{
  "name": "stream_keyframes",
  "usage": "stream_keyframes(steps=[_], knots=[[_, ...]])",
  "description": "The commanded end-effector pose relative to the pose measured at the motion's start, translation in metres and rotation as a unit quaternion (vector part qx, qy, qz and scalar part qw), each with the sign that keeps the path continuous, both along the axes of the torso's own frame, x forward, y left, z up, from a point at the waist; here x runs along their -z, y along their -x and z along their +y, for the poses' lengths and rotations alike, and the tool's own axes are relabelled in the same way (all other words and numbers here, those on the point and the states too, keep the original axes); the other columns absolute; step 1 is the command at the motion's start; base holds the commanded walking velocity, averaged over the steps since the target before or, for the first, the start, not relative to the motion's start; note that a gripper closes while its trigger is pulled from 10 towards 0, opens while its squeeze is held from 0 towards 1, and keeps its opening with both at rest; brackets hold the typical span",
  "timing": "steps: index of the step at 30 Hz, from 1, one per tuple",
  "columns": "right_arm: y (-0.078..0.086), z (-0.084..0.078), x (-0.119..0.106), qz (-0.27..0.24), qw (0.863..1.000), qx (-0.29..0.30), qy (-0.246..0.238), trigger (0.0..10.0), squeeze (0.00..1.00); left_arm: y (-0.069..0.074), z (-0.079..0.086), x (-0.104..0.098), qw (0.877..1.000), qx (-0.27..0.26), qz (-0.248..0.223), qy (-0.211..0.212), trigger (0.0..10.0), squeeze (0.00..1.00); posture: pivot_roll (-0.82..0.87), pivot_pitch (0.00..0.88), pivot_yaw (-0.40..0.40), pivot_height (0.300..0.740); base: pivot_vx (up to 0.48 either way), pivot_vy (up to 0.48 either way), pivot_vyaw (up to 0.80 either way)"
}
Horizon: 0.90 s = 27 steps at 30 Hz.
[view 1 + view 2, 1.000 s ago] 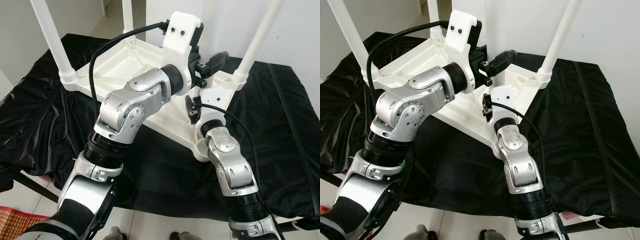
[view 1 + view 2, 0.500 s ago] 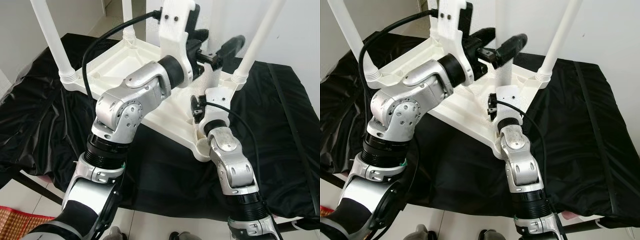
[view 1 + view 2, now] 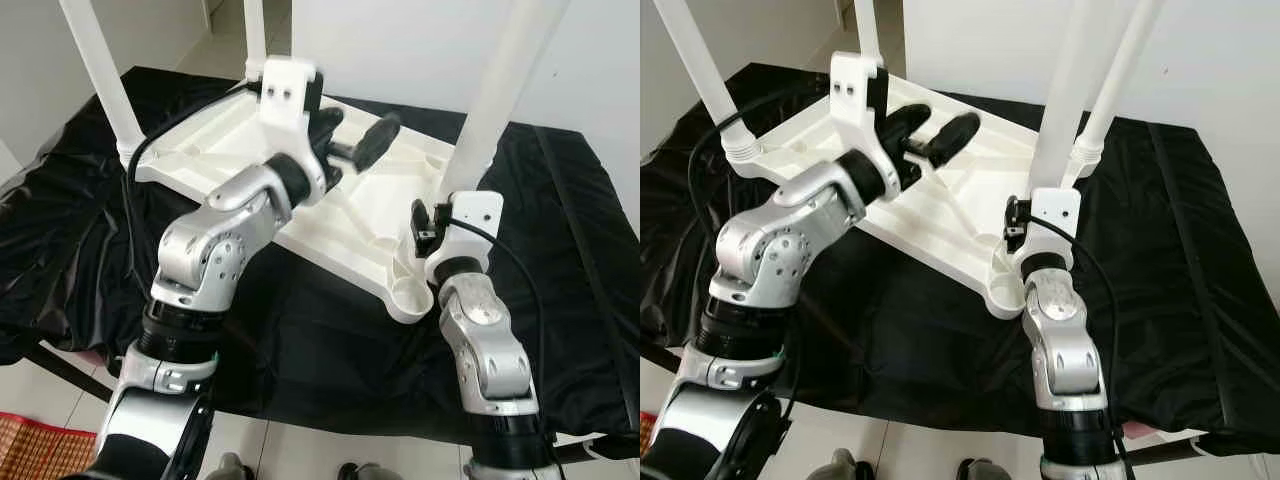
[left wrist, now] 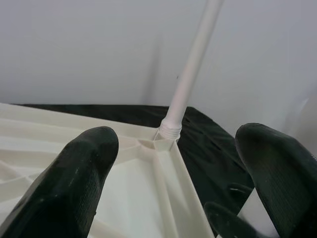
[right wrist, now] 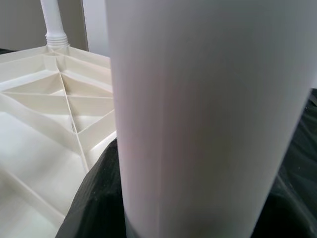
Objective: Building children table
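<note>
The tabletop (image 3: 250, 130) lies upside down on the black cloth (image 3: 90, 250), with 3 legs (image 3: 100, 70) already standing in its corners. We hold the 4th leg (image 3: 1065, 95) upright in the right gripper (image 3: 1040, 215), clamped around it, just above the empty near-corner socket (image 3: 1002, 290). The risk, we judge: a tilted leg misses the socket or jams and shoves the tabletop across the cloth. The left gripper (image 3: 350, 150) hovers over the tabletop, jaws wide and empty.

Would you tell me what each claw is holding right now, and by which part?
The right claw grips the loose white table leg near its lower end. The left claw is open above the upturned tabletop, holding nothing.
</note>
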State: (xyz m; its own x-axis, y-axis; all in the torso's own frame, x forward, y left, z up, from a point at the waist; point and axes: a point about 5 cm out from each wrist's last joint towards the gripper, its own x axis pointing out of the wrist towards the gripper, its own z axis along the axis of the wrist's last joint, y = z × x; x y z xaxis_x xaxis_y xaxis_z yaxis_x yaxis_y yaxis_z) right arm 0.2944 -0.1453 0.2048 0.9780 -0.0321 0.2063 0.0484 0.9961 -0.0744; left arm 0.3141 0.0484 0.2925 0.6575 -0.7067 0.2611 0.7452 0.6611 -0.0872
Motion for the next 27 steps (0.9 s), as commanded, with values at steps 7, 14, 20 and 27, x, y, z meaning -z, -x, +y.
stream_keyframes(steps=[7, 14, 20, 27], knots=[[0.017, 0.009, -0.001, -0.029, 0.999, -0.036, -0.015, 10.0, 0.00, 0.009, 0.002, 0.035, 0.997, -0.011, -0.023, -0.070, 10.0, 0.00, 0.01, 0.139, -0.007, 0.740, 0.000, 0.000, 0.00], [0.024, 0.010, 0.004, -0.040, 0.998, -0.050, -0.013, 10.0, 0.00, 0.014, 0.007, 0.062, 0.998, -0.029, -0.005, -0.064, 10.0, 0.00, 0.00, 0.143, -0.006, 0.740, 0.000, 0.000, 0.00], [0.027, 0.008, 0.009, -0.035, 0.998, -0.055, -0.001, 10.0, 0.00, 0.022, 0.011, 0.072, 0.998, -0.029, -0.012, -0.059, 10.0, 0.00, 0.00, 0.145, -0.008, 0.740, 0.000, 0.000, 0.00], [0.035, 0.000, 0.022, -0.023, 0.998, -0.050, 0.017, 10.0, 0.00, 0.027, 0.015, 0.085, 0.993, -0.028, -0.033, -0.106, 10.0, 0.00, 0.00, 0.151, -0.012, 0.740, 0.000, 0.000, 0.00]])
